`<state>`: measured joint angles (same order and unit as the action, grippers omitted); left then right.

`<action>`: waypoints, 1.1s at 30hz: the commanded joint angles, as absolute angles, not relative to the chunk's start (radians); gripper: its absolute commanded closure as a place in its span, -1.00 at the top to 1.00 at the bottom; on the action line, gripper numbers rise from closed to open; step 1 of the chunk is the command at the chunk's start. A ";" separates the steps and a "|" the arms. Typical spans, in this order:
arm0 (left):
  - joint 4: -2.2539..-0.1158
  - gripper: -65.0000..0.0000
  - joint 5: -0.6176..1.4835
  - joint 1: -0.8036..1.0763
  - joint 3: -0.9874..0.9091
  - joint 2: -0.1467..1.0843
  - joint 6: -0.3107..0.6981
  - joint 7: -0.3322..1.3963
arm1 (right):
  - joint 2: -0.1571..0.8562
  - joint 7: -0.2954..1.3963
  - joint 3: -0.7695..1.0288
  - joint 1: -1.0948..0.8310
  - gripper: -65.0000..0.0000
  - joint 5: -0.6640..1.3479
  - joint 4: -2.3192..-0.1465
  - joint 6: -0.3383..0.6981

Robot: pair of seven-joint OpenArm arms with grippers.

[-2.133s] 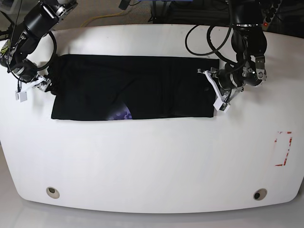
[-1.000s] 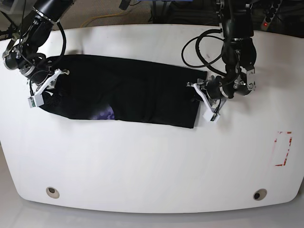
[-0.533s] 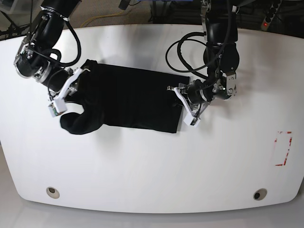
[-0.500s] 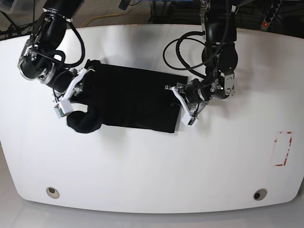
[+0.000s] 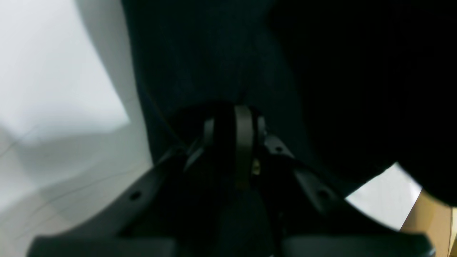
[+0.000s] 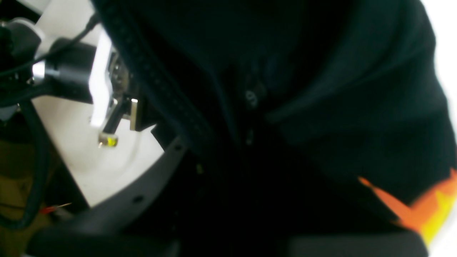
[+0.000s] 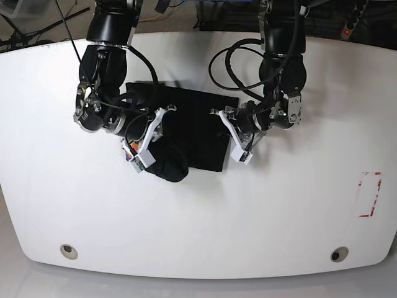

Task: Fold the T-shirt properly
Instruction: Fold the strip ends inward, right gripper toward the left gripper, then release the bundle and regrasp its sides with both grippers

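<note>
The T-shirt (image 7: 208, 127), a large piece of black cloth with short sleeves, lies bunched towards the far side of the white table (image 7: 198, 223), around the middle from left to right in the base view. We see its left part raised and gathered, with a dark fold hanging towards the near side; the right part lies flatter. A bit of its orange, yellow and purple print (image 7: 130, 149) shows at the left, beneath the right gripper (image 7: 155, 138), whose fingers are pressed together on the black cloth. In the right wrist view we see a stitched edge running up over those fingers. The left gripper (image 7: 229, 133), black with white parts, is pinching the shirt near its right edge. We see red marks (image 7: 371, 194) on the table's right side and two round beige fittings (image 7: 69, 251) at its near corners.
</note>
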<state>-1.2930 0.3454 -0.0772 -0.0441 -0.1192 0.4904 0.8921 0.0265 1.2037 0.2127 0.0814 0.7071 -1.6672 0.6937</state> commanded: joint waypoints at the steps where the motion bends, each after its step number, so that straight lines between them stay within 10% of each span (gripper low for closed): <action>1: -1.290 -0.83 0.286 -0.071 -0.041 -0.122 0.483 0.960 | 0.028 1.144 0.197 0.108 -1.00 0.734 -1.635 0.698; 3: -1.290 -0.82 0.288 -0.071 -0.041 -0.122 0.483 0.960 | 0.028 1.106 0.174 0.108 -1.00 0.734 -1.598 0.698; 14: -1.414 -0.07 0.409 -0.065 -0.047 -0.104 0.483 0.958 | 0.030 1.066 0.157 0.143 0.74 0.733 -1.538 0.698; 33: -1.713 0.00 0.727 0.045 -0.348 0.306 0.484 1.040 | 0.150 1.081 0.162 -0.038 0.71 0.734 -1.813 0.698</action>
<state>-1.6924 0.6895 0.0582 -0.3397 0.2760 0.4786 1.0660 0.1291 1.1107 0.1555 -0.0494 0.7136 -1.7897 0.6930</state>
